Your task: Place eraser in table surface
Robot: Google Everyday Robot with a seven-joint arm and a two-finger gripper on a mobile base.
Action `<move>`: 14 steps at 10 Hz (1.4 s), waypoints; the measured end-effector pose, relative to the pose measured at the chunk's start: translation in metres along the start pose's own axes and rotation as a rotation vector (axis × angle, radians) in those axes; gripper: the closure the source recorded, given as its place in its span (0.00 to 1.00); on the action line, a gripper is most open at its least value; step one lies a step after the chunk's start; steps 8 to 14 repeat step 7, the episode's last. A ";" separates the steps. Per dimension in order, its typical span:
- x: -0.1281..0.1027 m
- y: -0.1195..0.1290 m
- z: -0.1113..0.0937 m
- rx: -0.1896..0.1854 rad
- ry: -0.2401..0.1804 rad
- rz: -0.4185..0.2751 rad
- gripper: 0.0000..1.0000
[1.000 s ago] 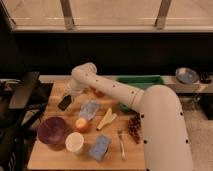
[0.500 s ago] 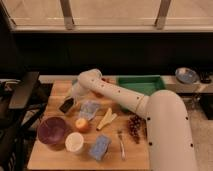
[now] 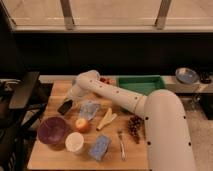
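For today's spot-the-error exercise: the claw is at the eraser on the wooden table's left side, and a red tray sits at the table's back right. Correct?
Not quite: the tray is green, as the camera view shows. The claw is indeed at the eraser on the table's left side.

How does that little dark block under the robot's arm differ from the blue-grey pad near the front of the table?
The eraser is nearly black; the sponge is blue-grey. The eraser is smaller than the sponge. The eraser lies at the table's left side, right by the end effector; the sponge lies at the front edge, beside the white cup, away from the arm. Both are rectangular blocks on the wooden table surface.
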 end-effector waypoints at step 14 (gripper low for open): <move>-0.009 -0.002 -0.025 -0.015 0.026 -0.032 0.25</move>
